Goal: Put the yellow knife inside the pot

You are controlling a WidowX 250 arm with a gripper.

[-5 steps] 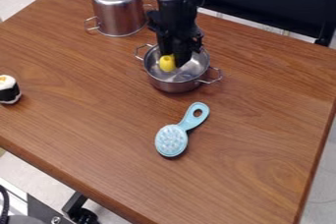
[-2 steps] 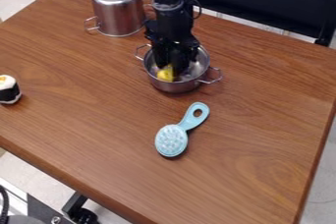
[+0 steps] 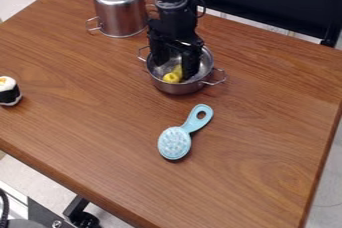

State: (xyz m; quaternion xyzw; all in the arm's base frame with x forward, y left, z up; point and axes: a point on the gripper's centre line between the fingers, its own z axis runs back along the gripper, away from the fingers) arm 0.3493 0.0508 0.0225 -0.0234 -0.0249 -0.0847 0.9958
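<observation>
Wooden table (image 3: 100,122): two pots (image 3: 121,12), one brush (image 3: 175,143), one toy sushi (image 3: 9,92); one yellow knife (image 3: 172,77) inside upright pot (image 3: 177,89); pincer (image 3: 174,70) released.

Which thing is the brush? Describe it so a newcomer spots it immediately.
On the wooden table, find the open metal pot under the robot arm. Nearer the camera lies the brush, its handle slanting up toward the right. Unlike the shiny pot, it is light blue, with a hole in its handle.

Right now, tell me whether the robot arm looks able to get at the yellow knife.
Probably yes: its gripper is down in the pot, fingers spread, and the yellow knife appears to lie between them; nothing visible blocks it.
</observation>
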